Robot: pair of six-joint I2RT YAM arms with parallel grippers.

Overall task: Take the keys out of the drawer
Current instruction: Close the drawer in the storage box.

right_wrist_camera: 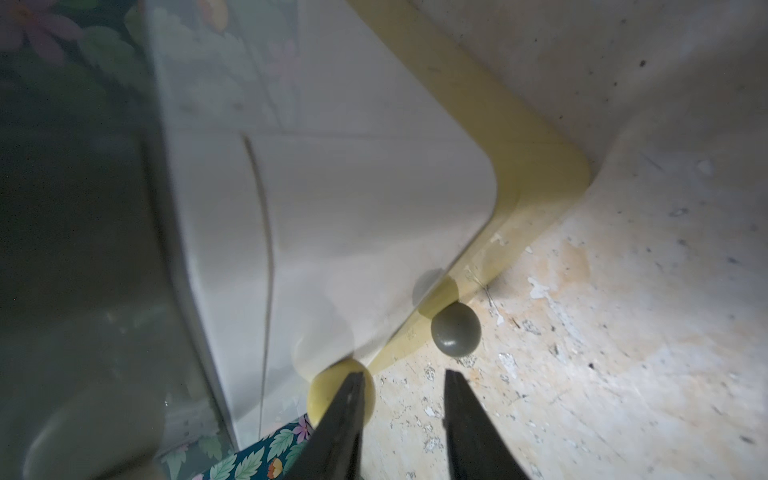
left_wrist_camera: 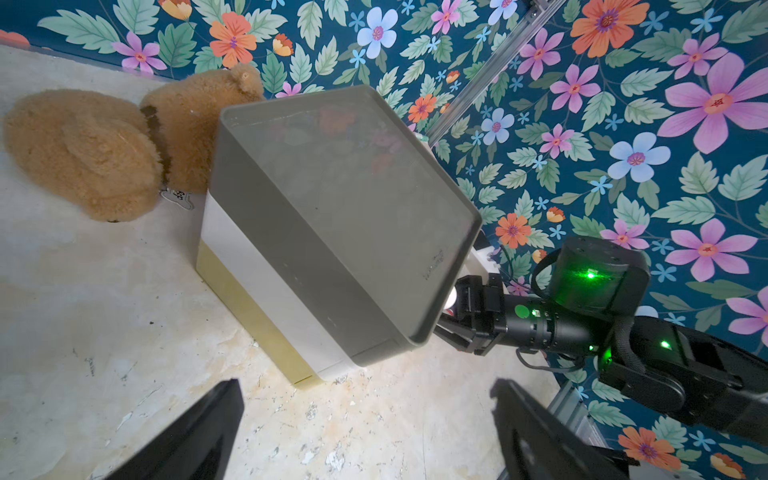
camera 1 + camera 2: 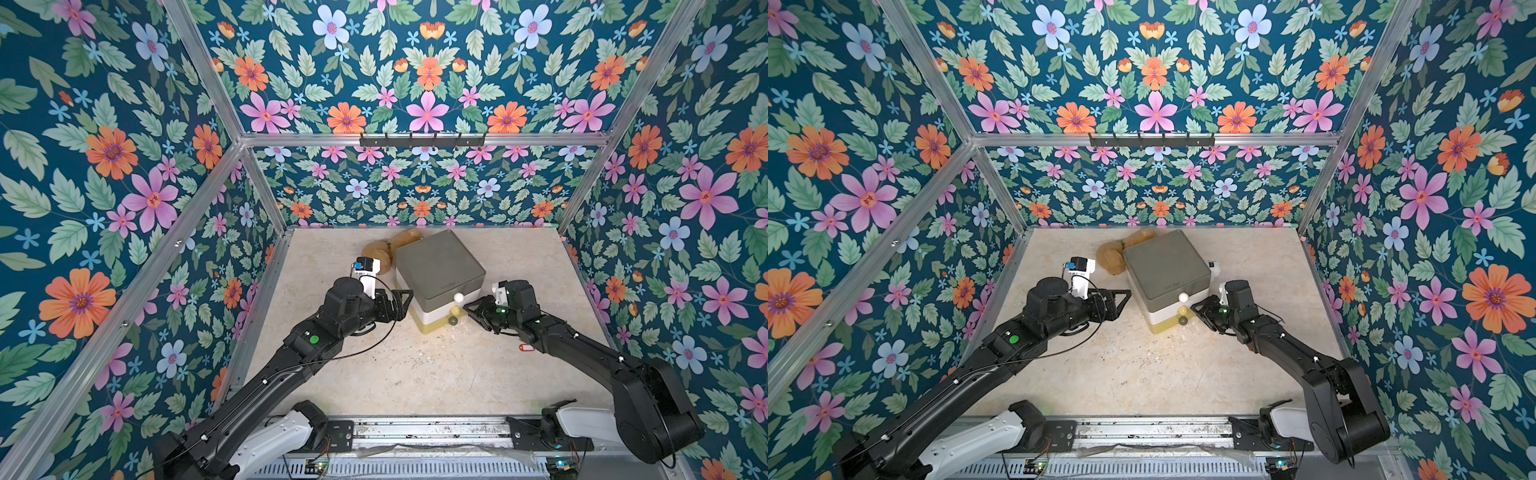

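Right gripper (image 1: 404, 374): jaws a narrow gap apart, nothing between them. In the right wrist view one finger overlaps the yellow knob (image 1: 322, 395) of the white middle drawer (image 1: 353, 216); touching or just beside, cannot tell. Grey knob (image 1: 456, 329) of the yellow bottom drawer (image 1: 536, 166) stands free nearby.

Left gripper (image 2: 365, 382): jaws wide, empty, at 8 o'clock of the drawer unit (image 3: 440, 266), close to its side; contact unclear.

Progress (judgement):
- All three drawer fronts look shut.
- One red key tag (image 3: 526, 347) lies on the table (image 3: 415, 374) at 4 o'clock of the unit, just beside the right arm, so one key is probably already out.
- The other keys are not visible anywhere, presumably inside a shut drawer; which one is unknown.
- Left to do: pull that drawer open and lift the rest out.

Hidden or unclear:
- Drawer interiors.
- The metal key on the red tag, too small to resolve.
- The tag is not in both top views; the right arm covers it.
- A brown plush toy (image 2: 83, 149) at 11 o'clock, partly behind the unit.
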